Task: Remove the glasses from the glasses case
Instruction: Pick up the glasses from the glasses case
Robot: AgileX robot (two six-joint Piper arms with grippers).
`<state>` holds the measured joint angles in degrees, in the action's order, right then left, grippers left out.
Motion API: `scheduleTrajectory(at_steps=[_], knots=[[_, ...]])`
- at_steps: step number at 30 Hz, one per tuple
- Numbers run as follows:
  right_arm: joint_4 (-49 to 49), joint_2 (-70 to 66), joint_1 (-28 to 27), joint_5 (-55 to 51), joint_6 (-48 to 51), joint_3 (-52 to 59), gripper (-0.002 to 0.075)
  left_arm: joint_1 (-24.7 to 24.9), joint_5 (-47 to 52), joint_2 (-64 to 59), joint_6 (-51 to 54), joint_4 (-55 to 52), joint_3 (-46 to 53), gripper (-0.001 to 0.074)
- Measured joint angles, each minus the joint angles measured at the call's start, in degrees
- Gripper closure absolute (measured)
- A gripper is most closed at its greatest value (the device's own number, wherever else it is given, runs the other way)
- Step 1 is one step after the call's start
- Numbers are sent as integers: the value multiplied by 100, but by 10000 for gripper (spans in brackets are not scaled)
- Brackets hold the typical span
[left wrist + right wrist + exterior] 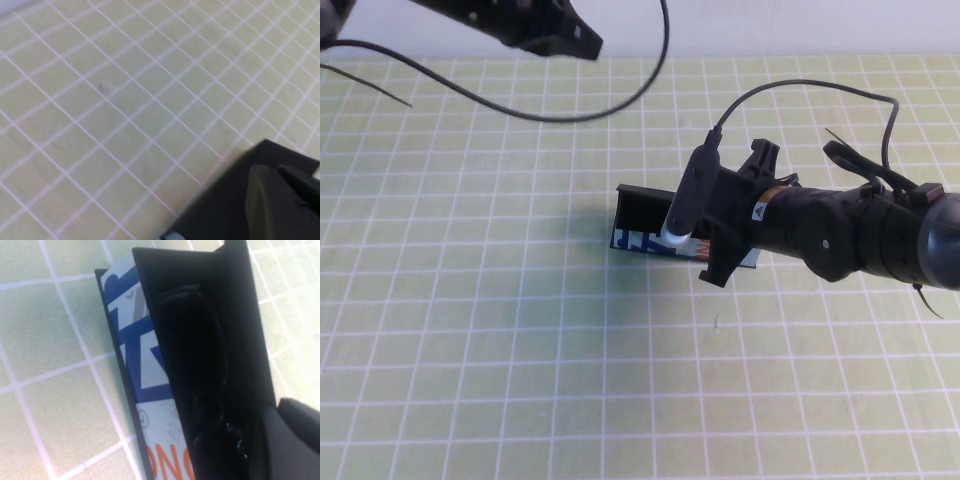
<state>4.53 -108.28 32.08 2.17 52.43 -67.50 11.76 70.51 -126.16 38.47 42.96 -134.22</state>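
1. One glasses case (645, 228), a black box with a white front side printed in blue and orange, sits near the middle of the green gridded mat (480, 350). Its flat lid stands raised at the far edge.
2. One pair of glasses (197, 385), black frame with dark lenses, lies inside the open case in the right wrist view, along its length.
3. One right gripper (720, 215), reaching in from the right side of the table, hangs directly over the right part of the case. Whether its claw is wide or narrow, I cannot tell.
4. One left gripper (555, 35), raised at the far edge of the table, well apart from the case. Claw state: cannot tell.
5. Black cables (620, 105) loop above the mat between the arms.
6. The left wrist view shows only bare mat and part of the black case, with a dark gripper in front of it.
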Motion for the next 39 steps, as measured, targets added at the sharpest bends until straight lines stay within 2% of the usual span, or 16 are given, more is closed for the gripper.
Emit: scheduleTrajectory(at_steps=[5,8,12,16,19,24,34,39], knots=[[34,0,0,13,0,0,725,181,-107,732,621,132,1890,739],[42,0,0,13,0,0,725,181,-645,1185,1211,323,3225,739],[42,0,0,-8,0,0,725,181,-1403,1629,2600,962,4860,739],[42,0,0,-17,0,0,725,181,-1864,1677,4077,2072,5831,739],[42,0,0,-17,0,0,725,181,-2197,1572,5023,2863,6136,739],[42,0,0,-30,0,0,725,181,-2441,1271,5965,3776,6171,739],[56,0,0,-30,0,0,725,181,-2530,741,7141,5091,6173,739],[56,0,0,-41,0,0,725,181,-2507,593,7421,5381,6173,739]])
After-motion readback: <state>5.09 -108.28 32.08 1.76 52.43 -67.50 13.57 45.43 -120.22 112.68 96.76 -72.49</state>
